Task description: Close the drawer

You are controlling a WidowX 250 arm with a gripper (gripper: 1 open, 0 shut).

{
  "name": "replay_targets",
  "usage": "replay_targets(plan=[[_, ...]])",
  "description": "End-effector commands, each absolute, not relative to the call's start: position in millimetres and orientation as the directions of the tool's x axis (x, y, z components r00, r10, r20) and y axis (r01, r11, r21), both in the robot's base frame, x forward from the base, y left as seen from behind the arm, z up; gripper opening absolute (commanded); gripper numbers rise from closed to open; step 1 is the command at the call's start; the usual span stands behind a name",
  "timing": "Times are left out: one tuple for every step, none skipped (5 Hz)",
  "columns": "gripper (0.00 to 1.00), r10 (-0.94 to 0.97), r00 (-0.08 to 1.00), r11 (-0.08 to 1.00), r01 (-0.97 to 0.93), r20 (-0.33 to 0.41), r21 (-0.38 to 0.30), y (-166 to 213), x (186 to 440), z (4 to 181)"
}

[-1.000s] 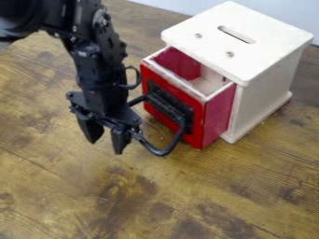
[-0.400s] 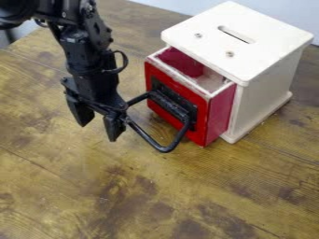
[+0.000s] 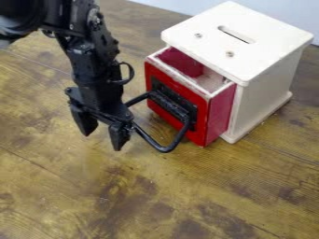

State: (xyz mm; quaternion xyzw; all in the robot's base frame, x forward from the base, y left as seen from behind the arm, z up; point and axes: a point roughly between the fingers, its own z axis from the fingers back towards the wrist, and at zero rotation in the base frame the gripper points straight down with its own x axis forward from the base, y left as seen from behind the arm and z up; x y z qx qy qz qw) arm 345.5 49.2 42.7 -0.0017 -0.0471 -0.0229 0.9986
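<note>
Camera view, the only 1 given: the red drawer [image 3: 187, 98] is seen partly pulled out of the white cabinet [image 3: 243, 56], near the right of the wooden table [image 3: 75, 201]. Its red front plate faces left, and the black wire loop handle [image 3: 159, 135] hangs out from it, down toward the tabletop. The gripper [image 3: 103, 129] is pointed straight down just left of the drawer front, its 2 fingers [image 3: 121, 134] spread apart with nothing held between them; 1 finger stands close by the handle loop.
</note>
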Motion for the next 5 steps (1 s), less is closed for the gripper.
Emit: replay_targets(plan=[[1.0, -0.068, 0.986, 0.998, 0.066, 0.154, 0.014, 46.7, 361.7, 61.0], [1.0, -0.077, 0.983, 0.997, 0.076, 0.169, 0.014, 45.7, 367.3, 64.0], [1.0, -0.119, 0.978, 0.993, 0.119, 0.171, 0.011, 48.1, 375.9, 64.6], [1.0, -0.162, 0.971, 0.987, 0.162, 0.177, 0.013, 50.3, 383.8, 67.3], [1.0, -0.138, 0.975, 0.99, 0.137, 0.173, 0.013, 55.7, 382.5, 66.4]])
